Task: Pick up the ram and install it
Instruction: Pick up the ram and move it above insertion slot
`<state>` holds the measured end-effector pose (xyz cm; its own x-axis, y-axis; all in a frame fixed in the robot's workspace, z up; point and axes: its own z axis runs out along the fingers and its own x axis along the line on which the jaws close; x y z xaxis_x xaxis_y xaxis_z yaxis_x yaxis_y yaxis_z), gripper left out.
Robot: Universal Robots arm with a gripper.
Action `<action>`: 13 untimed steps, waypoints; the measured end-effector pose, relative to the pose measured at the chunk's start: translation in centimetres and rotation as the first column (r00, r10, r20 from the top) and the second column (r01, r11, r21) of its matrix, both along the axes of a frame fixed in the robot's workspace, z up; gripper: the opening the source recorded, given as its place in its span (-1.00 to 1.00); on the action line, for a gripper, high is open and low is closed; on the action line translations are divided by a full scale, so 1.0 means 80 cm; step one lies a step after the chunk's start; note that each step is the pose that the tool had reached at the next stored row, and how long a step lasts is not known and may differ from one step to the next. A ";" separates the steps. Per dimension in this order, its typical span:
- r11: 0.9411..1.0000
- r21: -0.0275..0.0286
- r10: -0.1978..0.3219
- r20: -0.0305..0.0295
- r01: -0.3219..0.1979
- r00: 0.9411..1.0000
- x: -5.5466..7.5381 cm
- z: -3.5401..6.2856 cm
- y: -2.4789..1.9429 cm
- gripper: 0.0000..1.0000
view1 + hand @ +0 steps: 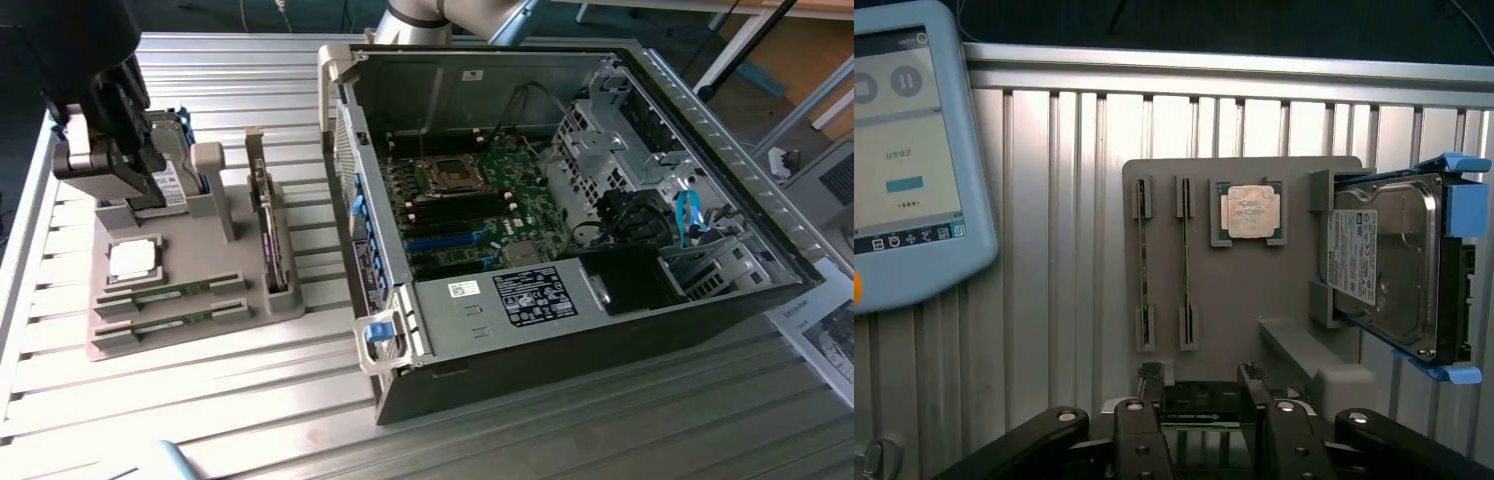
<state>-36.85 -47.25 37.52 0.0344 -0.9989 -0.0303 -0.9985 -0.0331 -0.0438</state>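
Observation:
Two ram sticks (170, 292) (167, 322), thin green boards, lie side by side in slots of the grey holder tray (200, 340), near its front in the exterior view. In the wrist view both rams (1144, 265) (1187, 265) show edge-on beside the silver processor chip (1249, 212). My gripper (131, 175) hangs above the tray's far end by the hard drive (167, 175), well away from the rams. Its fingers (1151, 390) stand apart, so the gripper (1201, 388) is open and holds nothing. The motherboard (467, 210) lies inside the open computer case (641, 300).
An upright dark expansion card (274, 240) stands in the tray between the rams and the case. The hard drive (1384, 265) sits in a blue-edged carrier. A teach pendant (904, 150) lies beside the tray on the ribbed metal table (267, 420).

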 end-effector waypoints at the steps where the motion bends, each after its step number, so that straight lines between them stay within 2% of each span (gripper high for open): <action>1: 1.000 0.000 0.000 0.000 0.000 1.000 -0.001 0.000 0.0000 -0.15; 5: 1.000 0.000 0.000 -0.001 0.000 1.000 -0.009 -0.008 0.0000 -0.15; 13: 1.000 0.000 0.000 -0.008 0.000 1.000 -0.016 -0.027 -0.0018 -0.15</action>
<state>-38.10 -47.40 35.37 0.0344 -0.9989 -0.0305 -0.9988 -0.0333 -0.0360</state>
